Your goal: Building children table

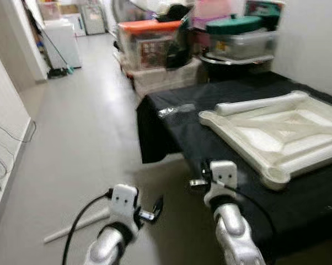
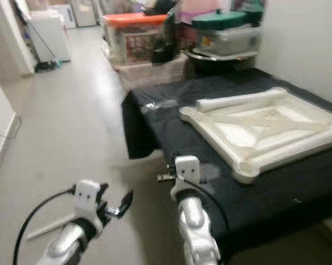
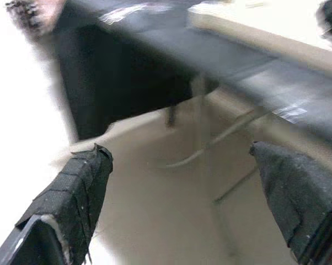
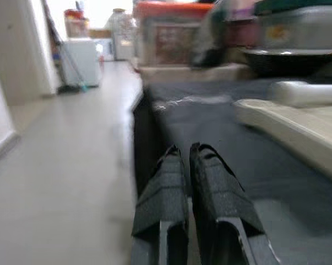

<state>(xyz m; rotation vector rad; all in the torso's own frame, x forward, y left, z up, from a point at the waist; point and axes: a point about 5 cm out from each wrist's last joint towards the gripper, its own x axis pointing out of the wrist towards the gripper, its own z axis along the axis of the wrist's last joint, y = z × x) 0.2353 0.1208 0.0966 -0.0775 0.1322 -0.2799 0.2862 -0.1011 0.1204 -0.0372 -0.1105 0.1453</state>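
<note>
Where black cloth (image 1: 221,138) drapes, ribbed white tabletop (image 1: 276,132)

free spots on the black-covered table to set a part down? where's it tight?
Bare black cloth at the table's left-front, between the white tabletop panel and the cloth's hanging edge, beyond the shut right gripper. Another strip nearer, by the panel's front corner. Crowded: the right side, by the wall. Left gripper is open over the floor.

Stacked storage bins (image 1: 155,47) stand beyond the black-draped table (image 1: 221,138), near a white appliance (image 1: 64,41).
</note>
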